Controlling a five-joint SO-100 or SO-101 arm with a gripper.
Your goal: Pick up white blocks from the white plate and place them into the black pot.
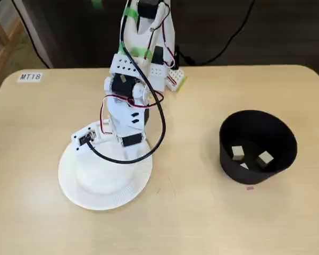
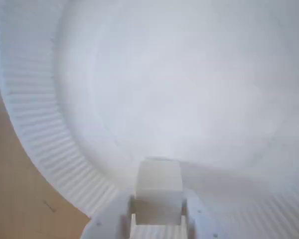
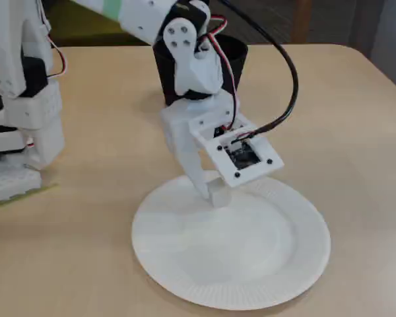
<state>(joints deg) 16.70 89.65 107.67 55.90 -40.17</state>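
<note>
Gripper [image 3: 214, 193] of a white robot arm [image 1: 128, 103] reaches down onto a round white paper plate [image 3: 264, 277] on a pale wooden table [image 1: 37, 133]. Its two fingers are closed narrowly around one small off-white block [image 3: 219, 195], which sits at the plate's inner edge, close to the ribbed rim on the side nearest the arm. In the wrist view the block [image 2: 158, 186] is seen held between the fingertips [image 2: 189, 219], with the gripper [image 2: 158, 221] at the bottom of the picture and the plate [image 2: 45, 139] filling almost everything else. Whether the block touches the plate or is just above it cannot be told.

In a fixed view from above, the arm covers the top of the plate [image 1: 95, 196], and the gripper tip and held block are hidden beneath it. Well apart to the right in that view stands a black pot [image 1: 255, 162] with straight walls and a wide mouth. Inside it lie at least two more white blocks [image 1: 237, 152], a little apart on the bottom. In the other fixed view the pot [image 3: 166, 72] stands behind the arm, mostly hidden. A small label [image 1: 30, 77] is stuck near the table's far left corner.
</note>
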